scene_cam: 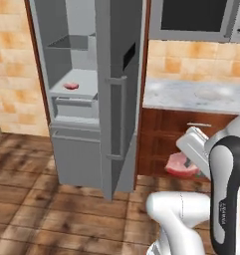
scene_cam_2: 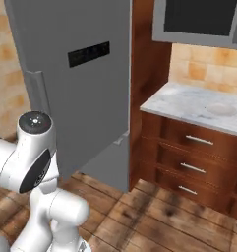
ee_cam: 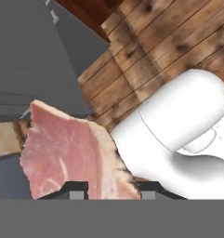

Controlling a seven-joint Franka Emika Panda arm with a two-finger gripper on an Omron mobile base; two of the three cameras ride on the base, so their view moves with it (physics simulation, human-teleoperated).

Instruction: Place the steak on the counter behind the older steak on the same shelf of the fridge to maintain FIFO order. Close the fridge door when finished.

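**Pink steak pinched in the claw, off the counter**

Pink-red and raw, the steak sits clamped between the gripper fingertips, low before the wooden drawers. Across the way, the fridge door stands open, and the older steak lies on the pale shelf.

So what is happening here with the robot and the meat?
The robot arm's tool is shut on the steak, holding it low in front of the wooden drawers, below the counter. The fridge door stands open, and the older steak lies on the pale shelf inside the fridge. The carried steak is not yet in the fridge, so placing it behind the older one and closing the door are both not yet done.
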